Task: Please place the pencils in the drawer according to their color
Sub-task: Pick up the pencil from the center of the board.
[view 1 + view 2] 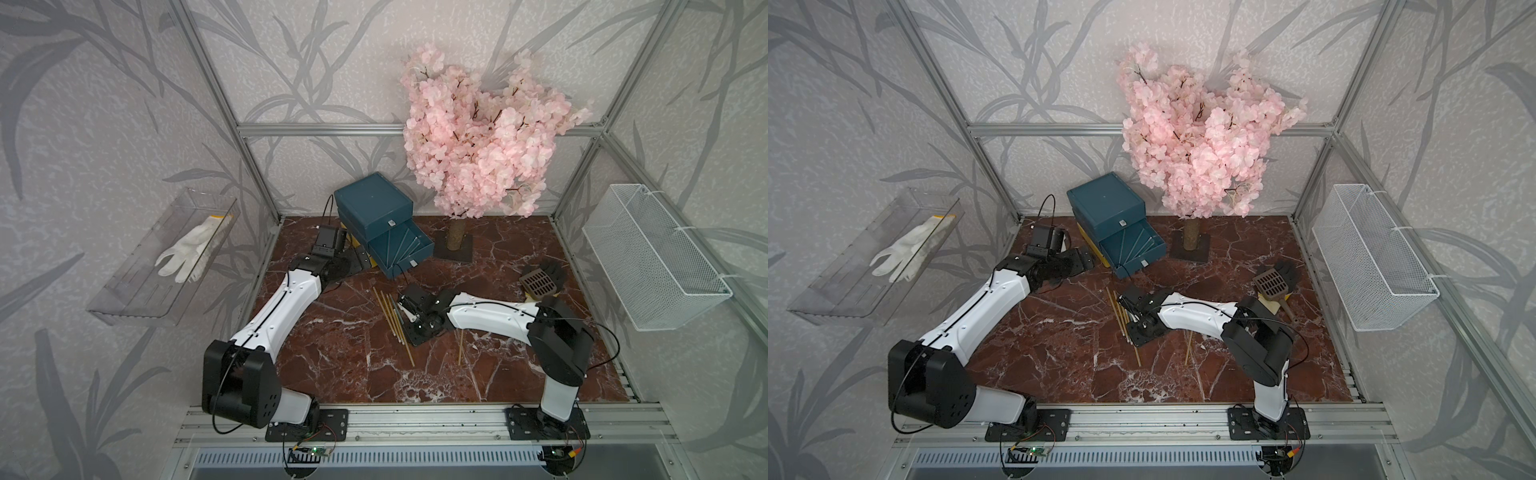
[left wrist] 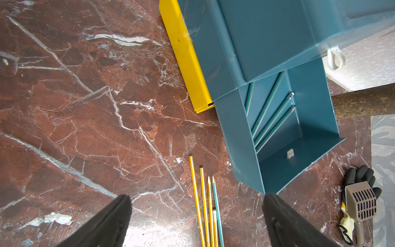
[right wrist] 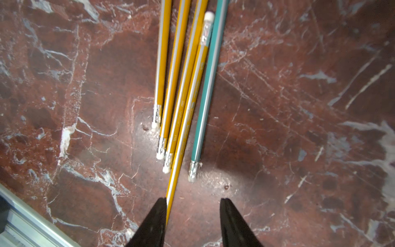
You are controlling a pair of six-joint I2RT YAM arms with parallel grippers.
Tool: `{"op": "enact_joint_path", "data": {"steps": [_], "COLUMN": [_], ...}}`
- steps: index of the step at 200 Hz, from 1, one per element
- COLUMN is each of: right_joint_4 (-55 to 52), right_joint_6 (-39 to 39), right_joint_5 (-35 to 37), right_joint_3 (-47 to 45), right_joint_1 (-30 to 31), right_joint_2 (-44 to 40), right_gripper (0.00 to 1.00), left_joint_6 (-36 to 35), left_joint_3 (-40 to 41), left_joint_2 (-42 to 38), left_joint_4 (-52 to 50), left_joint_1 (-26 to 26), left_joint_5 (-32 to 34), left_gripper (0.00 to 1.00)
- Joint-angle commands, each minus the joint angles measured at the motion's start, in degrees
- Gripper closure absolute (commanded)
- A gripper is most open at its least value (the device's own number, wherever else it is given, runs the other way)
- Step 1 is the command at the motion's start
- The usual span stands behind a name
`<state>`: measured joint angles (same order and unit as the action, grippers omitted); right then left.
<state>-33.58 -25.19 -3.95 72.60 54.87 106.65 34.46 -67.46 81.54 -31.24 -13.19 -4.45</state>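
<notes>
- My left gripper [image 2: 196, 196] hangs with its jaws as wide as they go and nothing in them. The drawer chest [image 1: 372, 199] stands just ahead of its fingertips.
- The open teal drawer [image 1: 399, 269] juts toward that gripper with several teal pencils [image 2: 271, 119] fanned inside. The yellow drawer [image 2: 186, 64] shows only as a strip along the chest's base, so I judge it awkward to reach.
- My right gripper [image 3: 193, 200] sits low over the marble tabletop [image 1: 332, 353], jaws partway apart and nothing pinched. One of the yellow pencils [image 3: 177, 85] lies along the inner face of one finger [image 3: 154, 224].
- The others fan out beyond the fingertips, touching each other, with a teal pencil [image 3: 206, 96] just beside them.
- These look light, stiff and slick. I would pinch one mid-shaft, square across, or I expect it to roll or pivot. The packed neighbours may drag along.
- A lone yellow pencil [image 1: 460, 347] lies under my right forearm, apart from the rest.
- Outboard of the left arm, a clear tray [image 1: 124, 307] holds a white glove [image 1: 187, 253], out of the way.
- The blossom tree [image 1: 478, 145] overhangs the chest's far side, so I would keep lifts low there.
- A scoop [image 1: 539, 283] on a black glove [image 1: 550, 268] sits behind my right elbow, with the wire basket [image 1: 656, 266] beyond.
</notes>
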Motion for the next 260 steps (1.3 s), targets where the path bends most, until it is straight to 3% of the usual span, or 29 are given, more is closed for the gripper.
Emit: {"op": "enact_joint_path", "data": {"steps": [1,169,260], "right_joint_4": [-2.93,-4.60,-5.73], "right_joint_6": [1.36,3.25,3.06], "right_joint_5": [1.29,4.54,7.77], "right_joint_3": [2.01,7.39,11.66], "right_joint_1": [0.47,-0.47,-0.93], "right_joint_2": [1.35,9.63,14.92], "right_gripper": [0.57,0.70,0.70], "left_joint_6": [-0.55,-0.31,-0.13], "left_joint_3": [0.54,1.46,1.72], "left_joint_2": [-0.48,-1.06,-0.87], "left_joint_4": [0.67,1.06,1.26], "left_joint_1": [-0.17,-0.17,-0.17], "left_joint_5": [-0.20,0.38,0.37], "left_gripper": [0.00,0.00,0.00]}}
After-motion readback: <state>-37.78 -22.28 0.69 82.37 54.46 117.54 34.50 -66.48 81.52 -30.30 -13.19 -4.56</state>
